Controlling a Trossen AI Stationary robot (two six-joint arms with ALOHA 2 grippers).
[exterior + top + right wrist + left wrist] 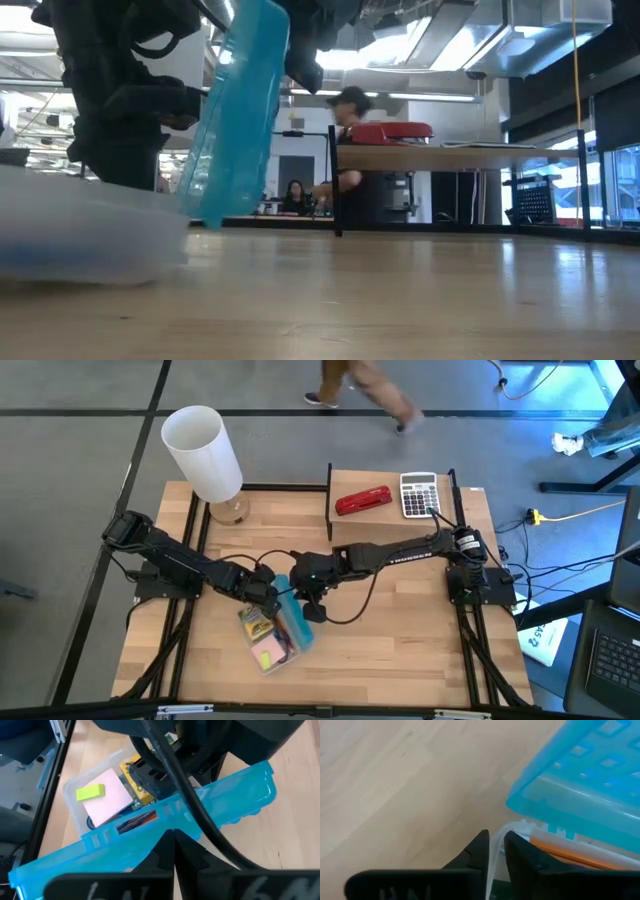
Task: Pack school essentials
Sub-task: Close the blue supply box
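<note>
On the table's left-hand side the left gripper [268,592] is down at the far end of the clear box [262,660], and the left wrist view shows its fingers [475,855] straddling the box's thin clear wall with a narrow gap either side. I read that as a loose pinch on the rim, steadying it, though whether it truly bites the wall I cannot tell.

Into the box now: the sticky pad [107,797] lies flat with the little yellow block [90,792] on top, the crayon box [136,782] tucked beside it, and a strip of orange, probably the pencils [570,854], runs along the hinge side. A hint of blue under the pad could be the scissors, too hidden to call. The pen I cannot pick out.

At the middle, the right gripper [312,603] has its fingers clenched on the edge of the blue lid [165,832], which stands up steeply from the hinge, about half closed.

Over on the right, the stapler [362,501] and calculator [418,494] sit on the raised shelf, well apart from the action.

My call: the packing looks done, nothing loose on the boards. What's left is swinging the lid down, pressing it shut and letting go.
</note>
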